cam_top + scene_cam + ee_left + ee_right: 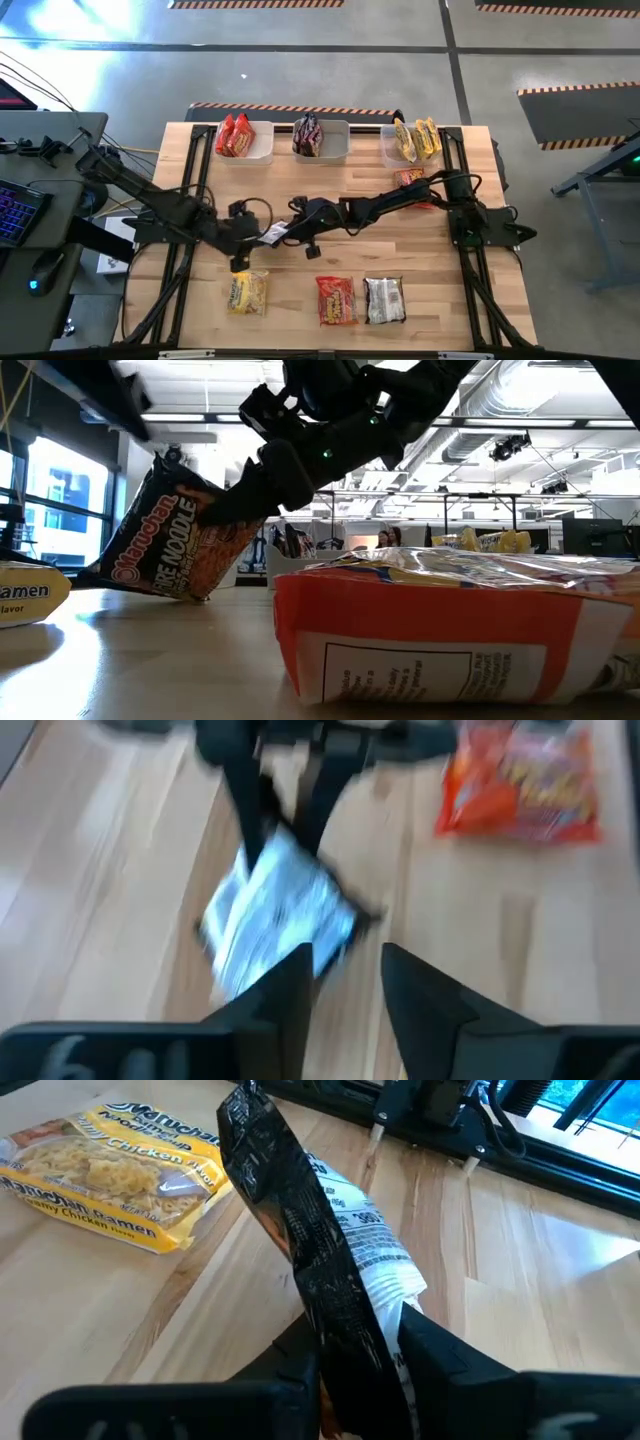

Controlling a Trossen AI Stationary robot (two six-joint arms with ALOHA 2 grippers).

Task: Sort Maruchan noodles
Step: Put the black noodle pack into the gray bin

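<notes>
The right fingers (355,1360) are clamped on a silver-and-dark flat plastic ramen packet (310,1260), which stands on edge between them in the right wrist view. In the high view that packet (275,234) sits near the middle of the pale wooden table (440,300), where the two dark arms meet. The left fingers (345,985) stand parted just beside the same packet (275,920) with a clear gap between them, holding nothing. In the low view the packet (175,535) tilts at left of centre, its lower edge on the table and its printed face turned toward the camera.

Along the top edge of the table in the high view stand three pale rectangular plastic bins: the left bin (262,152) holds red-orange packets (234,136), the middle bin (336,150) holds dark packets (307,135), and the right bin (388,150) holds yellow packets (416,138). Another red-orange packet (408,178) lies on the table just below the right bin.

Near the bottom edge lie three more packets in a row, well apart from the bins: a yellow one (247,293) at left, a red-orange one (336,299) in the middle and a silver-and-dark one (384,300) just beside it at right.
</notes>
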